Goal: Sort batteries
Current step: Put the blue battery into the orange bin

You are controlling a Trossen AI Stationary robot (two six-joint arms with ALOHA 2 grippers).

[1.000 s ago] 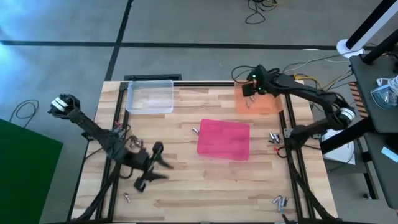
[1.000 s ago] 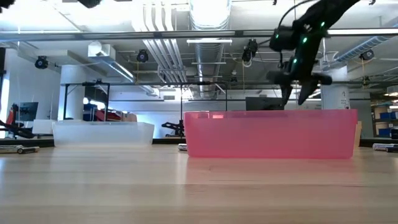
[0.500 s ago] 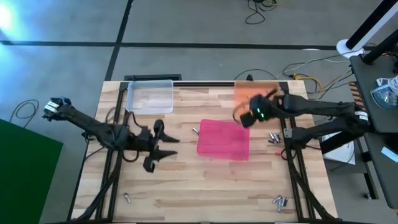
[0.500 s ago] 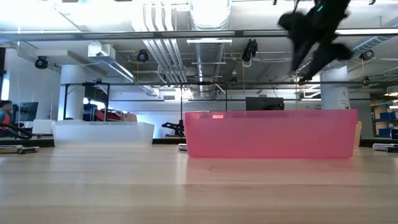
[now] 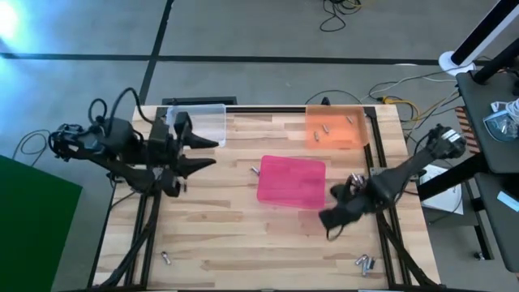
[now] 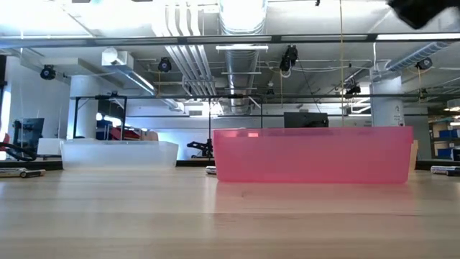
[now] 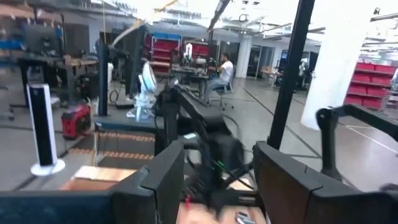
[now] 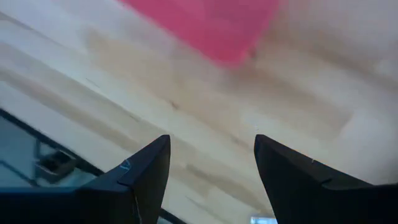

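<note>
The batteries lie scattered on the wooden table. One point(image 5: 254, 170) is by the pink tray's point(image 5: 292, 180) left side, a few point(image 5: 357, 178) are to its right, and more are at the front right point(image 5: 365, 262) and front left point(image 5: 165, 258). Three point(image 5: 324, 130) lie in the orange tray point(image 5: 335, 138). My left gripper point(image 5: 212, 152) hangs open in the air just near of the clear tray point(image 5: 196, 124), with nothing between its fingers point(image 7: 168, 174). My right gripper point(image 5: 328, 223) is open above bare wood off the pink tray's near right corner point(image 8: 236, 43).
In the low view the pink tray point(image 6: 313, 155) stands in the middle, with the clear tray point(image 6: 118, 153) to its left. Batteries show at both sides there point(image 6: 21, 173) point(image 6: 442, 170). Black frame rails point(image 5: 150, 211) run along the table's left and right edges.
My left gripper has risen and swung from the near left of the table toward the far edge, up to the clear tray. My right gripper has left the orange tray and travelled toward the near edge, past the pink tray's right side.
</note>
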